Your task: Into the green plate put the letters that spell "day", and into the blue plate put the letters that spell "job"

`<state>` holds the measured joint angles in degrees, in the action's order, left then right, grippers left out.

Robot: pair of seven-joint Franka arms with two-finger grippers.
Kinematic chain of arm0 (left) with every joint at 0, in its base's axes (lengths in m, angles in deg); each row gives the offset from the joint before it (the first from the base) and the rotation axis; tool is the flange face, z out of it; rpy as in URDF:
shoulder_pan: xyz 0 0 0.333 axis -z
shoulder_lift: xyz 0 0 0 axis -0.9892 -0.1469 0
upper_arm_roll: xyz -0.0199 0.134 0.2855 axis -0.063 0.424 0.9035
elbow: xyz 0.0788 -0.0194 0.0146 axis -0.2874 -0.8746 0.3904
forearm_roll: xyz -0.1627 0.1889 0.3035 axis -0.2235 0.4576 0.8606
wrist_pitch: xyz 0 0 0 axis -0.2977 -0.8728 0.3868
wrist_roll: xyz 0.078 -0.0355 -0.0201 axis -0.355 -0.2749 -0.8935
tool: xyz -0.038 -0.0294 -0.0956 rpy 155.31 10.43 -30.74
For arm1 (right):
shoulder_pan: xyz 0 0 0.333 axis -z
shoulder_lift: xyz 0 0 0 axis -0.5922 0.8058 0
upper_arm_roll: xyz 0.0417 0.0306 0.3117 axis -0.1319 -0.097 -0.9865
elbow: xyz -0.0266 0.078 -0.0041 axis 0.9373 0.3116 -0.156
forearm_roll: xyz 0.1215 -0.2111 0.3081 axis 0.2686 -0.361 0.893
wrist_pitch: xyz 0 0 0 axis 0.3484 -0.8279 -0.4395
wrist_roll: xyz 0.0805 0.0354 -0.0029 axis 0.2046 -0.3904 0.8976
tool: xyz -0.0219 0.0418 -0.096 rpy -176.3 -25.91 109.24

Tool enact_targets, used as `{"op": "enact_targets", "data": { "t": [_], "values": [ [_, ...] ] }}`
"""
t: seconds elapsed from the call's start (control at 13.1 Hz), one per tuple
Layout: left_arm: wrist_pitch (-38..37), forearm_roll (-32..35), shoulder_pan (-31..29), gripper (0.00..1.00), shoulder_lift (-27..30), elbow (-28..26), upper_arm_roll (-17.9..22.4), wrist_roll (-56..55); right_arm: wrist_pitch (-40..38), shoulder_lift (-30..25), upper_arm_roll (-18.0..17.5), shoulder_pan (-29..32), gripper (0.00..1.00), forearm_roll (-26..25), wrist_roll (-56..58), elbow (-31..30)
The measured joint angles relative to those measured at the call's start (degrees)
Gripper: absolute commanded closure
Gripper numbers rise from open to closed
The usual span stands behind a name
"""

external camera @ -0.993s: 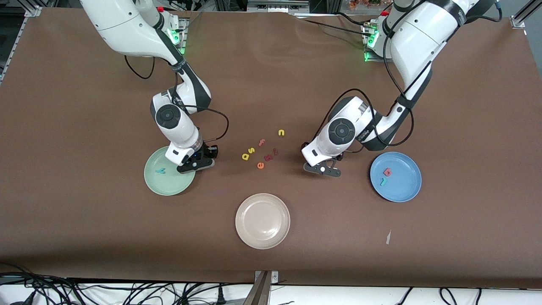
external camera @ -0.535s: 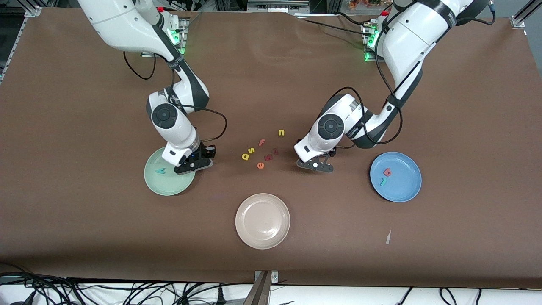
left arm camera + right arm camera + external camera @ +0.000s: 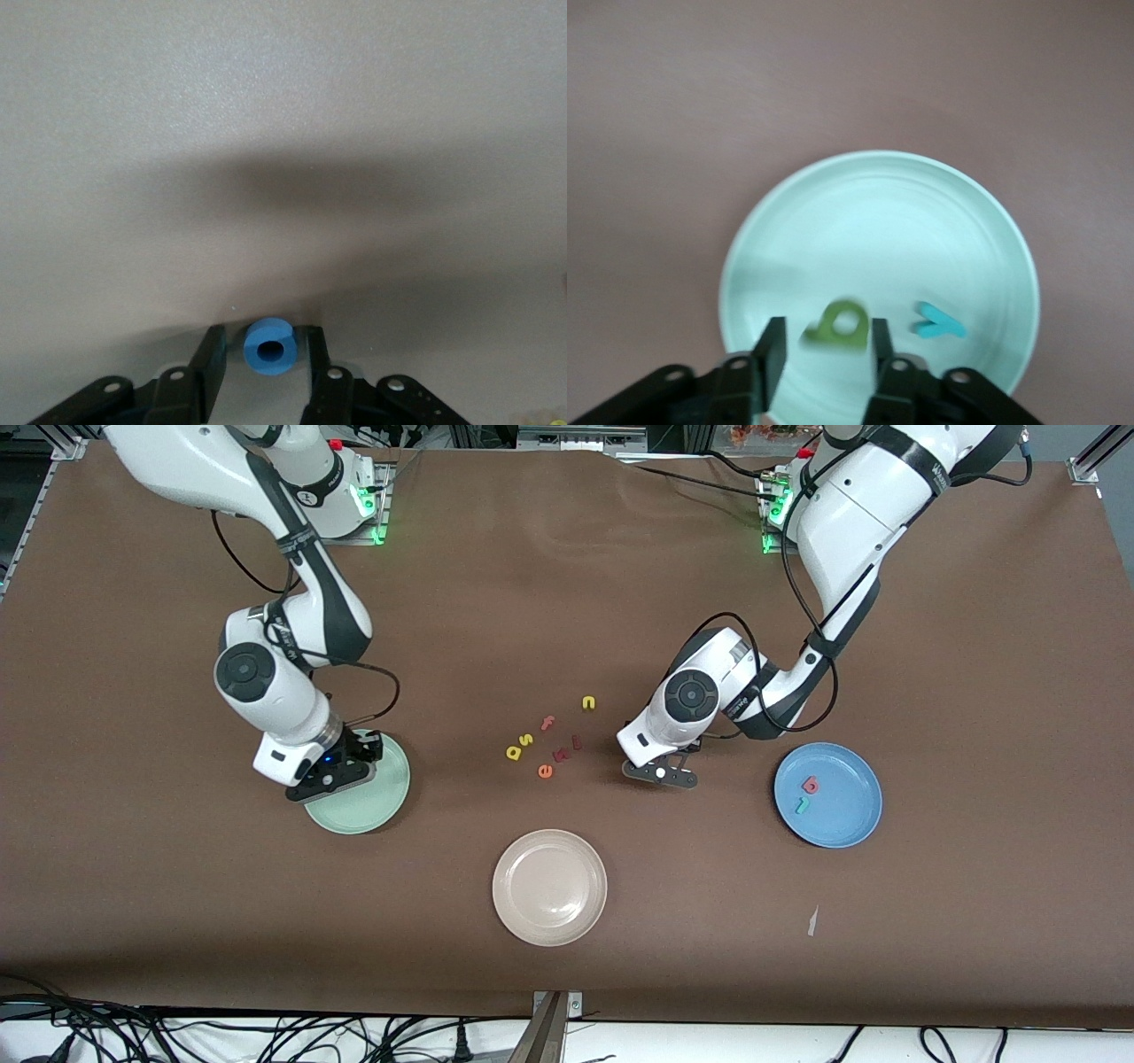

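In the left wrist view the blue o (image 3: 269, 346) sits on the table between the tips of my left gripper (image 3: 262, 352), which is closing on it. That gripper (image 3: 660, 772) is low on the table beside the loose letters. My right gripper (image 3: 323, 775) hangs open over the green plate (image 3: 383, 797). Between its fingers shows the olive d (image 3: 837, 325), blurred, with the teal y (image 3: 939, 329) lying beside it on the plate (image 3: 877, 221). The blue plate (image 3: 846, 815) holds the red b (image 3: 810, 785) and teal j (image 3: 802, 805). The yellow a (image 3: 514, 753) lies among the loose letters.
Mid-table lie a yellow s (image 3: 527, 739), a pink f (image 3: 547, 723), a yellow n (image 3: 588, 702), an orange e (image 3: 545, 771) and two small dark-red letters (image 3: 567, 748). A beige plate (image 3: 549, 886) stands nearer the front camera.
My right arm has swung across the green plate toward its own end of the table and opened, letting go of the d. My left gripper has moved toward the letters and is closing on the o.
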<state>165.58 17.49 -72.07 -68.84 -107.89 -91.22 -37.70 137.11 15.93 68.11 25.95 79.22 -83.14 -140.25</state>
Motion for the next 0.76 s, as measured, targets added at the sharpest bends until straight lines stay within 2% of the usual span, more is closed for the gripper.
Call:
{"op": "enact_targets", "data": {
  "t": [0.15,0.23,0.53,0.76],
  "values": [
    [0.01,0.03,-0.01,0.87,0.0,0.0,0.05,-0.02,0.29,0.65,-0.4,-0.17,0.0,0.99,-2.03,0.0],
    [0.01,0.03,-0.02,0.94,0.0,0.0,0.06,-0.02,0.34,0.77,-0.86,-1.09,0.0,1.07,-4.82,0.01],
    [-0.34,0.05,-0.27,0.97,0.14,0.2,0.13,-0.03,0.7,2.76,-1.48,-11.16,0.0,1.19,-22.66,2.28],
    [-6.34,1.86,-2.23,0.97,2.15,1.9,0.26,2.04,1.08,6.84,-1.11,-17.2,0.01,1.19,-34.07,7.07]
  ]
}}
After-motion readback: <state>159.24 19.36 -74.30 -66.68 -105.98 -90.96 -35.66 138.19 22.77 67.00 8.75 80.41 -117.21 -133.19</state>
